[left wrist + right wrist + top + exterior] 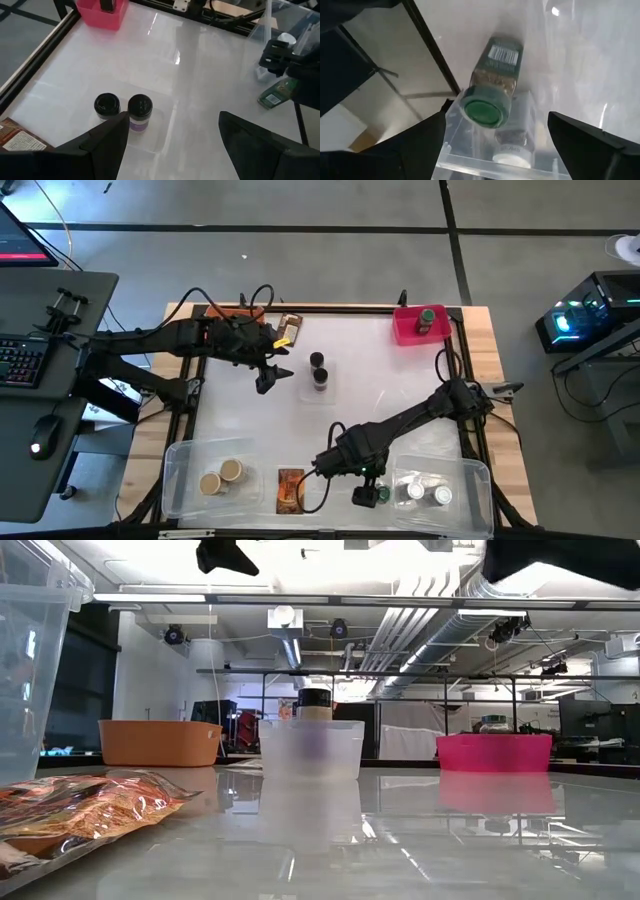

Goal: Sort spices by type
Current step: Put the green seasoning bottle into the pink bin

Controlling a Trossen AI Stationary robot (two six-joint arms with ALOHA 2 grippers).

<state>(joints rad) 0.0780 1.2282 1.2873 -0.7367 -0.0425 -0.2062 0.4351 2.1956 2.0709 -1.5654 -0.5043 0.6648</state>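
Two jars (318, 370) stand side by side at the table's (400, 380) centre. One jar (427, 318) sits in a far-right bin (405, 330). A packet (289, 488) lies at the near edge, between two tubs (180, 480), apparently.

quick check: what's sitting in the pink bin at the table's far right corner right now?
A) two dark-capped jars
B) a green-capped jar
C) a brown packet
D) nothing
B: the high view shows one green-capped jar inside the pink bin; the two dark-capped jars stand mid-table.
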